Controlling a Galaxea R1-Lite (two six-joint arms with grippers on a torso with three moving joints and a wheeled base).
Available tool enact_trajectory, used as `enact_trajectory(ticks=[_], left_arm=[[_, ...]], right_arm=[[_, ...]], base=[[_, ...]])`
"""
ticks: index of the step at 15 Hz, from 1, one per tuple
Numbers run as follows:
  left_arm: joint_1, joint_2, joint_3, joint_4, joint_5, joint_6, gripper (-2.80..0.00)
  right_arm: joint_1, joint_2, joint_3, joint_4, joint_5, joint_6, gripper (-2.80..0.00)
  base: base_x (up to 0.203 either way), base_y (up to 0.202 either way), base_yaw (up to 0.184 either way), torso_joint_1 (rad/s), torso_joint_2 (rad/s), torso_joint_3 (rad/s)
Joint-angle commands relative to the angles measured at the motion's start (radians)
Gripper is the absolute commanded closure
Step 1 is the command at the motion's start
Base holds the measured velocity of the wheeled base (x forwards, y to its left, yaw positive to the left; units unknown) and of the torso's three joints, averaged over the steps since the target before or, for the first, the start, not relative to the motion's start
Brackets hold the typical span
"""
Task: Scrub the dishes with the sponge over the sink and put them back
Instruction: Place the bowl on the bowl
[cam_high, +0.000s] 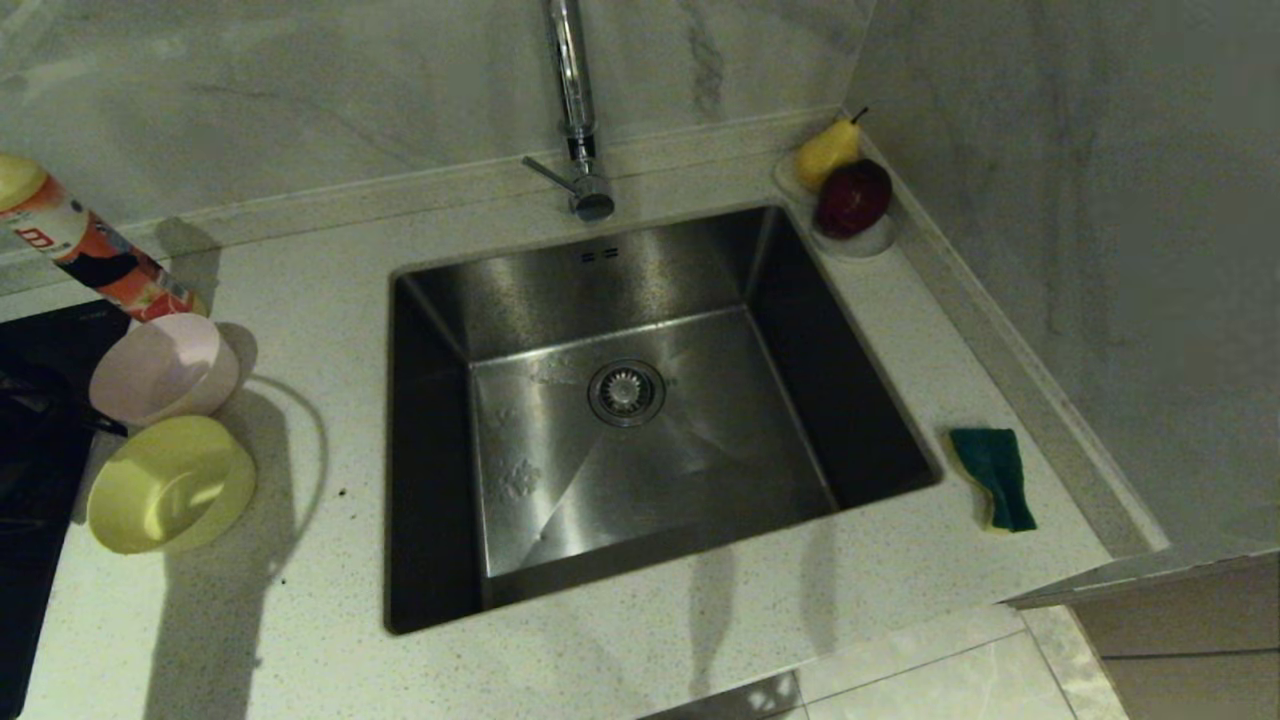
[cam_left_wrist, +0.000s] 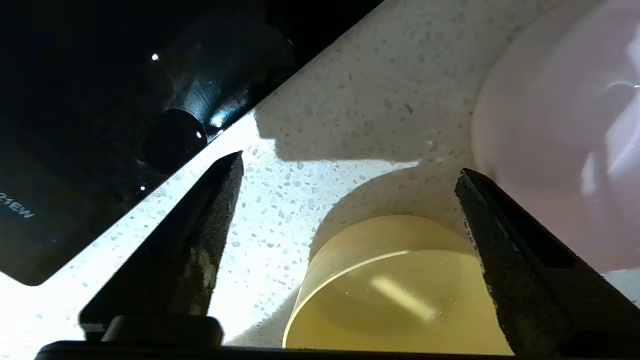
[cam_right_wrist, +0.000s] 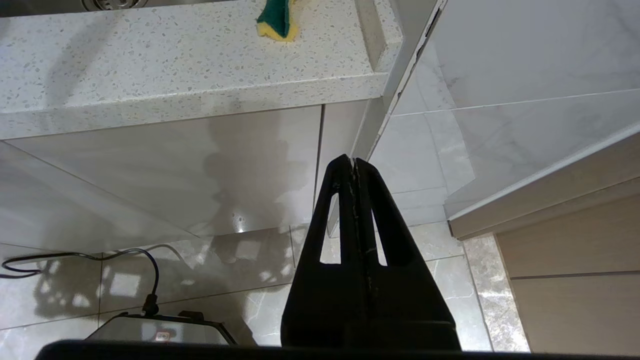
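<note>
In the left wrist view my left gripper (cam_left_wrist: 350, 164) stands open over the speckled counter. The yellow bowl (cam_left_wrist: 400, 285) lies between its fingers, close to one finger (cam_left_wrist: 505, 240) and apart from the other. The pale pink bowl (cam_left_wrist: 560, 140) is just beyond that finger. The head view shows both bowls on the counter left of the sink (cam_high: 560, 290), pink bowl (cam_high: 165, 368) behind yellow bowl (cam_high: 170, 485). The green and yellow sponge (cam_high: 993, 478) lies right of the sink. My right gripper (cam_right_wrist: 352, 161) is shut and empty, parked in front of the counter edge, with the sponge (cam_right_wrist: 277, 20) beyond it.
A black cooktop (cam_high: 40, 480) borders the bowls on the left. An orange bottle (cam_high: 90, 250) stands behind them. The chrome faucet (cam_high: 575, 110) rises behind the sink. A white dish (cam_high: 860, 240) with a pear and an apple sits in the back right corner by the wall.
</note>
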Motion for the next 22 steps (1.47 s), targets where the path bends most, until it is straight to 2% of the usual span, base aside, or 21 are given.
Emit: enact_trajectory(ticks=[1, 3, 6, 8, 12, 16, 22], left_arm=[[0.000, 0.016, 0.002, -0.003, -0.002, -0.004, -2.80], [0.001, 0.001, -0.024, -0.003, -0.016, -0.009, -2.80], [0.012, -0.078, -0.039, 0.012, -0.116, -0.019, -2.80], [0.017, -0.123, -0.043, 0.029, -0.141, -0.023, -2.80], [0.023, -0.078, -0.080, 0.020, -0.130, -0.081, -2.80], [0.023, -0.004, -0.078, -0.008, -0.064, -0.141, -2.80], [0.023, 0.015, -0.074, -0.014, -0.068, -0.155, -2.80]], right_arm=[[0.001, 0.000, -0.001, 0.000, 0.001, -0.001, 0.00], [0.000, 0.000, -0.001, 0.000, 0.001, -0.001, 0.00], [0.001, 0.000, 0.000, 0.000, 0.001, -0.001, 0.00], [0.001, 0.000, 0.000, 0.000, 0.001, -0.001, 0.00], [0.001, 0.000, -0.001, 0.000, 0.001, -0.001, 0.00], [0.001, 0.000, -0.001, 0.000, 0.001, -0.001, 0.00], [0.001, 0.000, -0.001, 0.000, 0.001, -0.001, 0.00]], base=[[0.000, 0.000, 0.000, 0.000, 0.00, 0.000], [0.000, 0.000, 0.000, 0.000, 0.00, 0.000], [0.000, 0.000, 0.000, 0.000, 0.00, 0.000], [0.000, 0.000, 0.000, 0.000, 0.00, 0.000], [0.000, 0.000, 0.000, 0.000, 0.00, 0.000], [0.000, 0.000, 0.000, 0.000, 0.00, 0.000], [0.000, 0.000, 0.000, 0.000, 0.00, 0.000]])
